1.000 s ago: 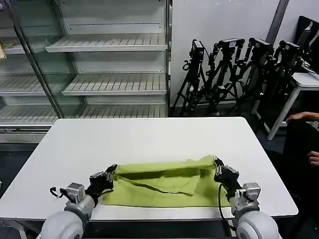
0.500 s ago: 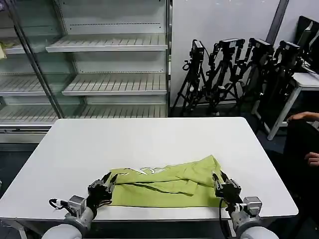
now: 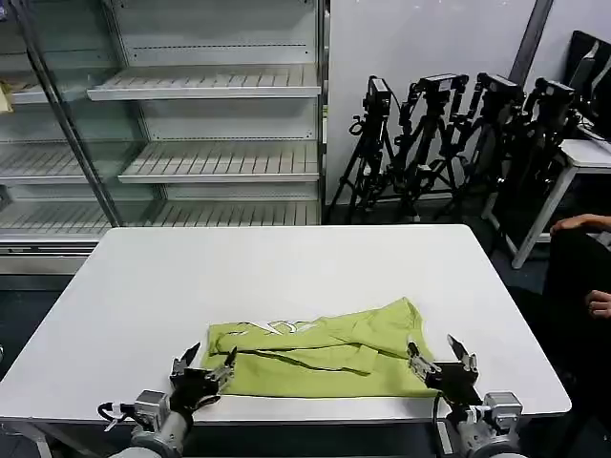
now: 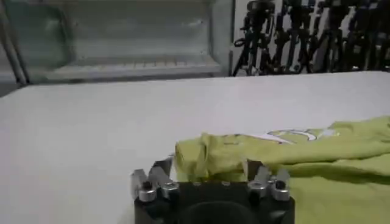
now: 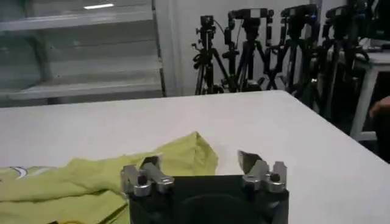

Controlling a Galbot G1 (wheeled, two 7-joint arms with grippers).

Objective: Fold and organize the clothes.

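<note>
The clothes are one lime-green T-shirt (image 3: 315, 351), lying folded in a flat band near the front of the white table (image 3: 286, 267). A strip of white print (image 3: 272, 327) shows along its far left edge. My left gripper (image 3: 203, 364) is open at the shirt's left end, just in front of the folded corner (image 4: 201, 155). At the shirt's right end my right gripper (image 3: 439, 355) is open too, with the pointed green corner (image 5: 189, 152) lying ahead of its jaws. Neither gripper holds any fabric.
Empty glass-fronted shelving (image 3: 210, 124) stands behind the table. A cluster of black camera tripods (image 3: 449, 134) is at the back right, beside another white table (image 3: 584, 153). Bare tabletop stretches beyond the shirt.
Both grippers let go of the shirt's ends, opened and drew back toward the near edge. The lifted layer settled flat, and the white print now shows.
</note>
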